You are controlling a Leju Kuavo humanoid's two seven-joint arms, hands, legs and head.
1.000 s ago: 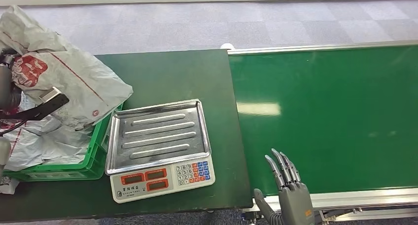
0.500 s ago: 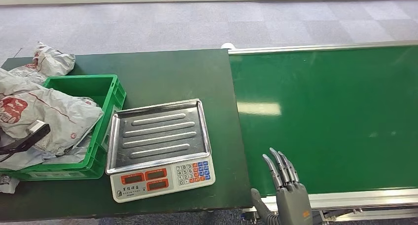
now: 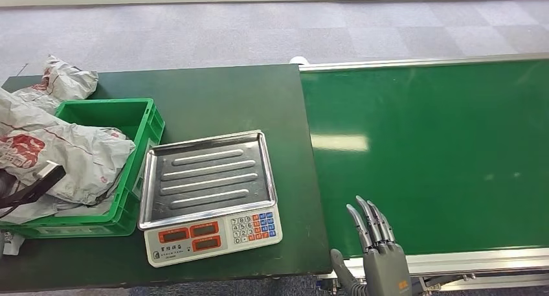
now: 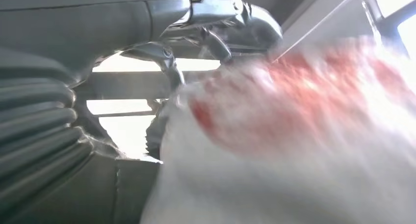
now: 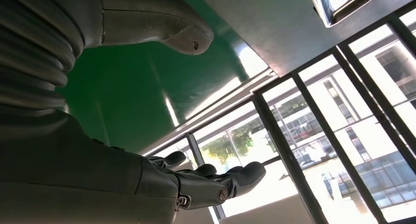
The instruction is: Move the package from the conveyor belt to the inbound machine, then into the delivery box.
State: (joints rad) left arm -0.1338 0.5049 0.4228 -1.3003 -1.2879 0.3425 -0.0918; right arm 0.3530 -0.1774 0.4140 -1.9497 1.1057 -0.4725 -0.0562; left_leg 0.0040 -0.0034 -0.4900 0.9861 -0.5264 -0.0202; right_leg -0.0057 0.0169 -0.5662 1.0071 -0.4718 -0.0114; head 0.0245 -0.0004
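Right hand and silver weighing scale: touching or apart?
Apart. Head view shows the right hand over the green belt edge, dark tabletop between it and the scale.

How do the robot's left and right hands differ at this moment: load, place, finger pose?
The left hand grips a grey package with red print; the right hand holds nothing. The left hand is at the green crate on the table's left side; the right hand hangs over the near edge of the conveyor belt. The right hand's fingers are straight and apart; the package hides much of the left hand's.
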